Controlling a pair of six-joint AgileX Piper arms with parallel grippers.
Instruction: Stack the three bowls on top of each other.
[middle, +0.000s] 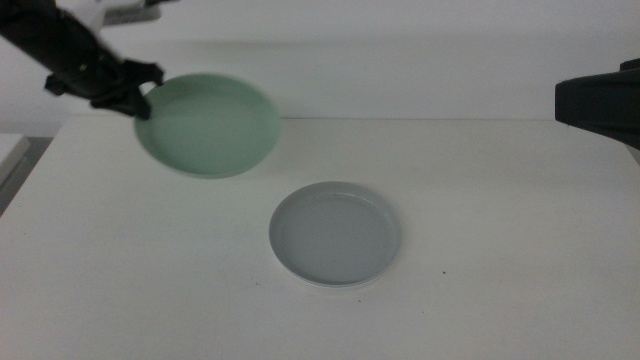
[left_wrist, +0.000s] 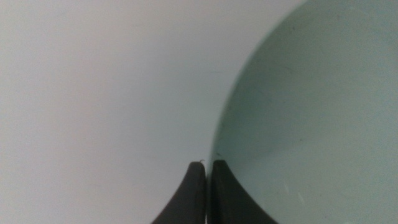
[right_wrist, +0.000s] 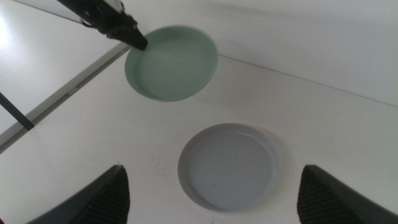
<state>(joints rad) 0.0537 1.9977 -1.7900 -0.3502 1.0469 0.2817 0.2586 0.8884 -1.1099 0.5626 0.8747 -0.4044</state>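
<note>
Left gripper (middle: 143, 100) fingers pinch mint green bowl (middle: 208, 125) rim, far left, airborne; centre it over grey bowl (middle: 335, 234), lower level. Right gripper (right_wrist: 211, 193) waits, fingers spread.

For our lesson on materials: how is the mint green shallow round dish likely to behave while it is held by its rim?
The mint green shallow round dish keeps its shape, pinched at one rim by the left tool, so it is probably stiff and fairly light. Its smooth surface suggests it could slip. Held tilted off-centre, it may swing or sag.
</note>
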